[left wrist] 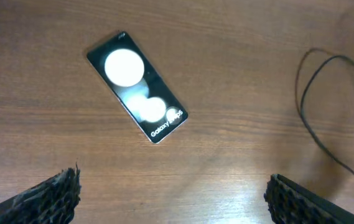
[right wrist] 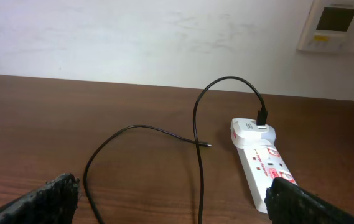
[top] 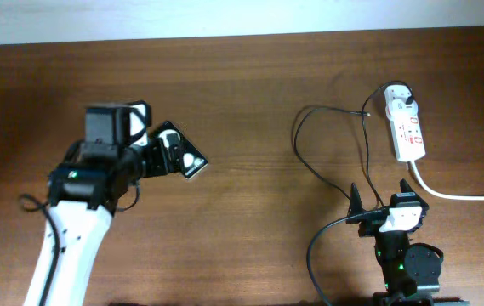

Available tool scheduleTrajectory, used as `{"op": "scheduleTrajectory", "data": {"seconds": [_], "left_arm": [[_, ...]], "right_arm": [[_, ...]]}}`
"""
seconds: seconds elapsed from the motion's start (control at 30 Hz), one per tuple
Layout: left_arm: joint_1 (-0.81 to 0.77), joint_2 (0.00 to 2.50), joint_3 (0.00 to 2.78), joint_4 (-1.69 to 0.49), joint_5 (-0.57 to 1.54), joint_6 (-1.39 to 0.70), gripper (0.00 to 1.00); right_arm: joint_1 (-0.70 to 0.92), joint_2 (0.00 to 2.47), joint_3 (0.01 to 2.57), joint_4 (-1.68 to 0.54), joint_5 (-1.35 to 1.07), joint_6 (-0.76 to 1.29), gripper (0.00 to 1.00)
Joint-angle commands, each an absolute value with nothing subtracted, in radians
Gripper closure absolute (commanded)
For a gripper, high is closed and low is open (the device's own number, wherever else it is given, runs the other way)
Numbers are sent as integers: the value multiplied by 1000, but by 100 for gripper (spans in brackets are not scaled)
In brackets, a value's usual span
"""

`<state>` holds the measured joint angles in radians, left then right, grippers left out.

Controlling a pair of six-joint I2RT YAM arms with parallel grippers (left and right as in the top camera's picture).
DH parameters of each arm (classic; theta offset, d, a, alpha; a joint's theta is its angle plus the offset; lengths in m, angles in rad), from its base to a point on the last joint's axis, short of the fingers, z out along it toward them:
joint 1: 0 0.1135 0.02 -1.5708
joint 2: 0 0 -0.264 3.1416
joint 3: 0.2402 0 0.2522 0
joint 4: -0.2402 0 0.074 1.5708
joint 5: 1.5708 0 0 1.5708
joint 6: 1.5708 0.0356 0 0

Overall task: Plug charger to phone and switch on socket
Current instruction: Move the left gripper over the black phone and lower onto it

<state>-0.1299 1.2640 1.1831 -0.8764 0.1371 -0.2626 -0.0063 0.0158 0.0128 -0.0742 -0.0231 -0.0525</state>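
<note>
Left gripper (left wrist: 172, 185) was spread wide and empty, phone (left wrist: 137, 86) flat on table (top: 250, 76) at its 11 o'clock, not touching; right gripper (top: 380, 191) was also spread and empty, socket (top: 406, 127) at its 1 o'clock, charger (top: 294, 136) plugged in there, cable looping to 10 o'clock.

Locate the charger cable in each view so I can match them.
Overhead: charger loops centre-right, left of the socket.
Left wrist: charger curves down the right edge.
Right wrist: charger arcs mid-frame into the socket's far end.
Shared landmark: socket, in overhead and right wrist; not in left wrist.
</note>
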Motion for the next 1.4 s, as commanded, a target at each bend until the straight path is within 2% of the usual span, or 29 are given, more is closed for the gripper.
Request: {"op": "scheduleTrajectory", "data": {"seconds": [0.0, 0.3, 0.57, 0.67, 1.0, 1.17, 1.3, 1.37], "left_arm": [[-197, 1318, 1248, -892, -21, -356, 1], [-223, 1496, 1454, -916, -34, -423, 1], [-222, 1528, 1456, -924, -36, -433, 1], [-223, 1545, 1456, -930, -38, -547, 1], [-220, 1884, 1456, -845, -53, -618, 1], [-220, 1934, 1456, -815, -53, -618, 1], [-159, 1934, 1486, -805, -45, -625, 1], [-101, 1934, 1488, -809, 38, -645, 1]], "right_arm": [[0, 7, 6, -75, -17, -52, 1], [0, 7, 6, -75, -17, -52, 1], [0, 7, 6, -75, -17, -52, 1], [0, 7, 6, -75, -17, -52, 1], [0, 7, 6, -75, -17, -52, 1], [0, 7, 6, -75, -17, -52, 1], [0, 7, 6, -75, -17, -52, 1], [0, 7, 6, -75, -17, -52, 1]]}}
